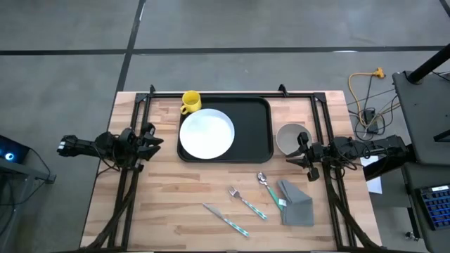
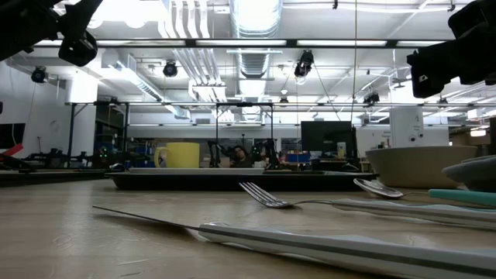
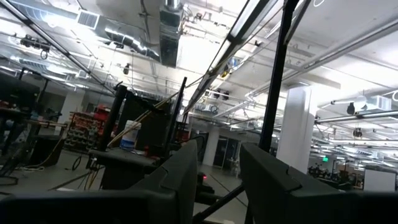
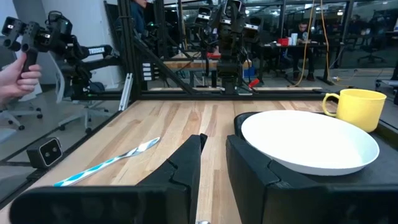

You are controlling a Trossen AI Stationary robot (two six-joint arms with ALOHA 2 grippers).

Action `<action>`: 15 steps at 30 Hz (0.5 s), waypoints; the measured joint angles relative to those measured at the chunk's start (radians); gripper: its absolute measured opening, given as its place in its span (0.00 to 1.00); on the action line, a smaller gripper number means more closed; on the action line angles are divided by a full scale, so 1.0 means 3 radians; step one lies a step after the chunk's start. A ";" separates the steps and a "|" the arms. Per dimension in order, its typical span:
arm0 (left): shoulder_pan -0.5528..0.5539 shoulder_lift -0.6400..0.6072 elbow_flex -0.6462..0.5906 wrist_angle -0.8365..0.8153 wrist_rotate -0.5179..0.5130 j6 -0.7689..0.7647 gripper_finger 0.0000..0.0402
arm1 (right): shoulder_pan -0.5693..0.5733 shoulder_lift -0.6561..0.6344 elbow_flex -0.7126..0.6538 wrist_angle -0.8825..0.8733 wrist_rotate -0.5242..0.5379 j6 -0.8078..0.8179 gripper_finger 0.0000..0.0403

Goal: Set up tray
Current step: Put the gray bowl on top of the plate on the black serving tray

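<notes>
The black tray [image 1: 252, 130] lies at the table's far middle. A white plate [image 1: 207, 133] rests flat on its left half, and a yellow mug [image 1: 190, 102] stands upright at its far left corner. My left gripper [image 1: 156, 141] hovers open just left of the tray; its wrist view shows the fingers [image 3: 180, 180] apart against the room. My right gripper [image 1: 290, 159] hovers right of the tray, near a beige bowl [image 1: 289, 137]. It faces the plate [image 4: 311, 142] and mug [image 4: 354, 107], its fingers [image 4: 186, 165] a narrow gap apart.
A spoon [image 1: 264, 180], a fork [image 1: 246, 201], a knife [image 1: 225, 219] and a folded grey napkin [image 1: 297, 204] lie on the near right of the wooden table [image 1: 169, 204]. Black frame rails run along both sides. A person's hand [image 4: 15, 74] shows beyond the table's near edge.
</notes>
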 joint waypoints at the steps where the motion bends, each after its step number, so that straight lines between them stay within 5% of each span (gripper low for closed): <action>1: 0.0000 0.0004 -0.0001 -0.0018 -0.0001 0.0021 0.25 | -0.0001 -0.0001 0.0000 0.0001 0.0000 -0.0002 0.17; 10: 0.0000 0.0028 -0.0001 -0.0373 0.0117 0.0224 0.25 | -0.0001 -0.0001 0.0000 0.0000 0.0000 -0.0002 0.17; 15: 0.0000 0.0027 0.0003 -0.0530 0.0789 0.0476 0.25 | 0.0000 -0.0001 0.0000 0.0000 0.0000 -0.0003 0.17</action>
